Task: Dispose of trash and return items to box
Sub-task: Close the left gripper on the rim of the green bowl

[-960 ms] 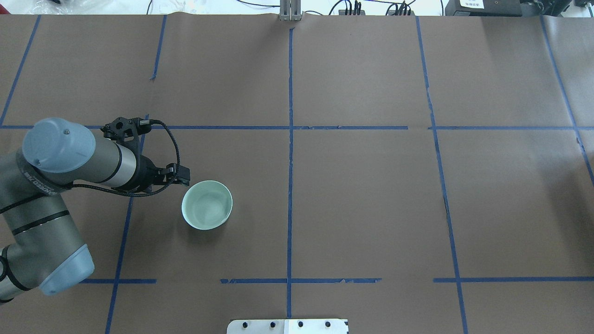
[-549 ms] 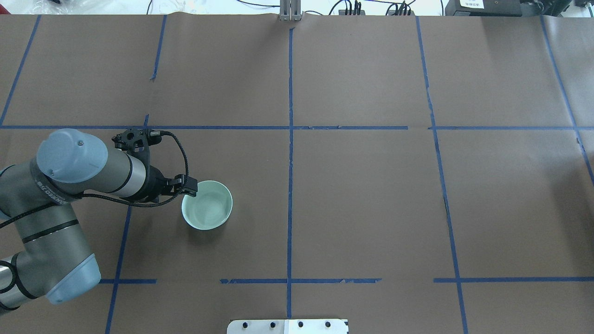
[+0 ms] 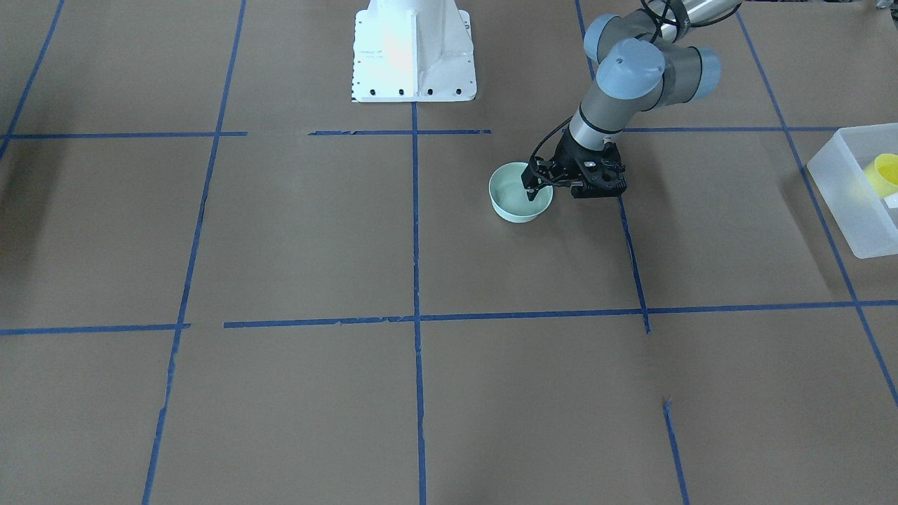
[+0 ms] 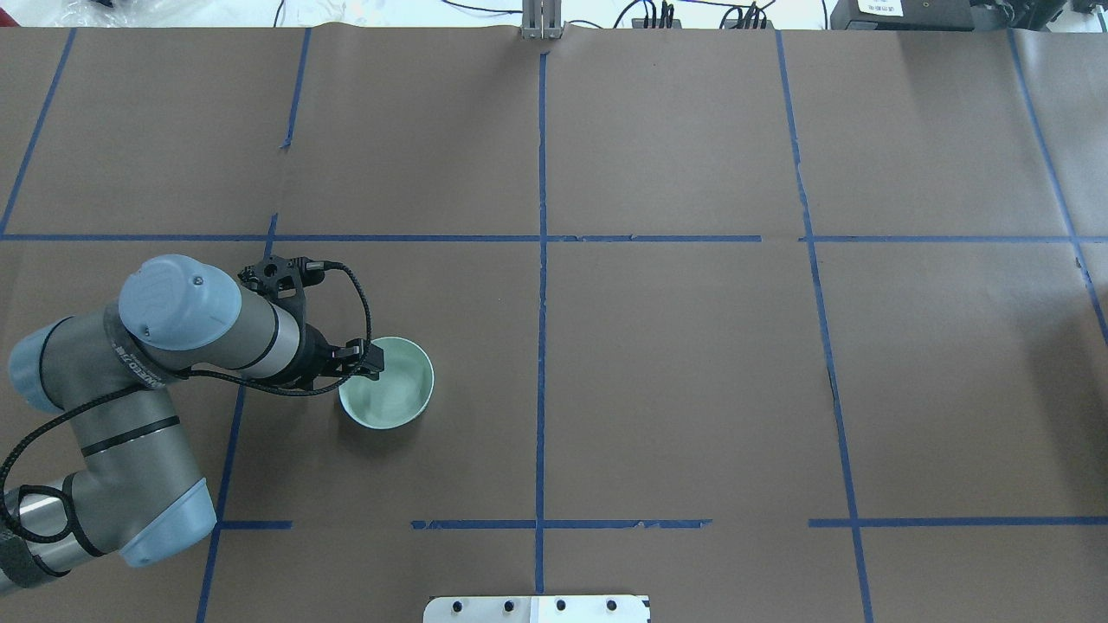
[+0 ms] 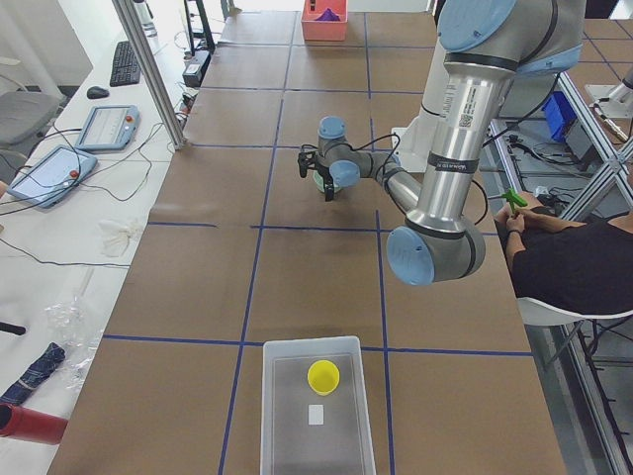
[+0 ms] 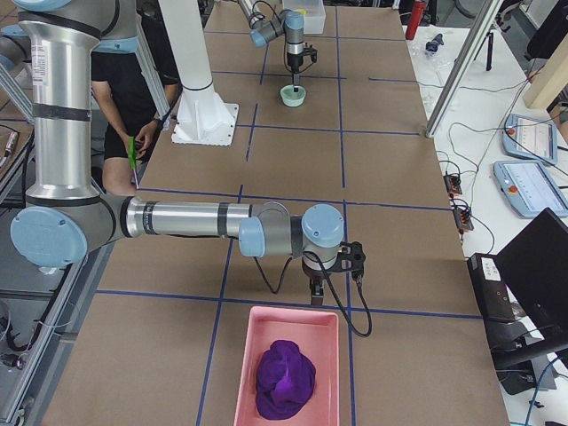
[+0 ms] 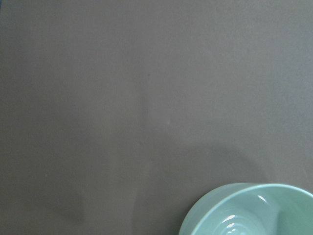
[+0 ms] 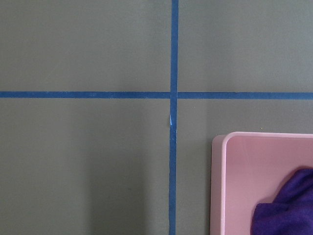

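The pale mint-green bowl [image 4: 387,382] stands upright on the brown table, also in the front view [image 3: 515,200] and the left wrist view [image 7: 254,210]. My left gripper [image 4: 370,362] hangs over the bowl's rim on the arm's side. It looks open, with one finger [image 3: 531,198] down inside the bowl. The frosted white box [image 3: 842,196] sits at the table's left end, with the yellow cup [image 3: 885,172] inside it. My right gripper [image 6: 317,293] shows only in the exterior right view, beside a pink tray; I cannot tell whether it is open.
A pink tray [image 6: 286,368] with a purple cloth [image 6: 284,377] in it sits at the table's right end, just under the right wrist camera [image 8: 264,181]. The white robot base [image 3: 412,52] stands at the table's near edge. Blue tape lines cross the table. A person sits beside the robot.
My left arm has swung toward the bowl. The gripper has moved from beside the bowl's rim to over it, with a finger now inside. The bowl has not moved.
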### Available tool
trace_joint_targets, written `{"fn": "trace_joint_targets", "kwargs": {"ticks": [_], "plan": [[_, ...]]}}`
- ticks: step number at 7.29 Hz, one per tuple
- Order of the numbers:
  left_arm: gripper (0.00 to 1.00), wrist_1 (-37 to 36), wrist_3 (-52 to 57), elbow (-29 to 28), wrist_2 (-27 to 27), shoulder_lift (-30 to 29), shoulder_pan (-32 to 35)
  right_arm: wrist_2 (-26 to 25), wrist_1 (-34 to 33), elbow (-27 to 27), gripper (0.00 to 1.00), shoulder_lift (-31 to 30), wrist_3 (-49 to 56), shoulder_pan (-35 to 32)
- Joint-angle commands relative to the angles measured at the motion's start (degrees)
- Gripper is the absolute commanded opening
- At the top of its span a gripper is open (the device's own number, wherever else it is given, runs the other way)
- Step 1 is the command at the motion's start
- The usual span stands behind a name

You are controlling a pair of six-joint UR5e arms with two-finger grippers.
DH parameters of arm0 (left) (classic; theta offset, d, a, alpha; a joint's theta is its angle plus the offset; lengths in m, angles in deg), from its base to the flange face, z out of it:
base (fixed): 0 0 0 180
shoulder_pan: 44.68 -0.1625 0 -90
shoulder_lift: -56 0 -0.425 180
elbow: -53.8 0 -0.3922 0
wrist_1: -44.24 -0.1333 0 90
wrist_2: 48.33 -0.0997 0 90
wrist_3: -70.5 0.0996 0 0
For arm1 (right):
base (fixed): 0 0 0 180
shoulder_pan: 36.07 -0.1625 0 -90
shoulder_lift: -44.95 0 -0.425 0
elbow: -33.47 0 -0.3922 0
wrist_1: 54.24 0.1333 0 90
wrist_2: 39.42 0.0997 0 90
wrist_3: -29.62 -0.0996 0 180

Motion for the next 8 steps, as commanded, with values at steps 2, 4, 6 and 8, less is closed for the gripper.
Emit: {"fn": "trace_joint_targets", "kwargs": {"ticks": [2, 4, 6, 8], "plan": [[0.36, -0.1, -2.5, -0.1, 0.0, -0.8, -1.4, 0.0, -0.1, 0.6, 1.0, 0.0, 0.0, 0.0], [0.0, -0.1, -2.5, 0.5, 0.0, -0.2, -1.1, 0.1, -0.1, 0.7, 1.0, 0.0, -0.1, 0.0], [0.0, -1.5, -2.5, 3.8, 0.3, 0.4, 0.1, 0.1, -0.1, 1.0, 1.0, 0.0, -0.1, 0.0], [0.0, -13.2, -0.1, 12.9, 0.7, 0.0, 7.8, 0.1, 0.0, 1.0, 1.0, 0.1, 0.0, 0.0]]}}
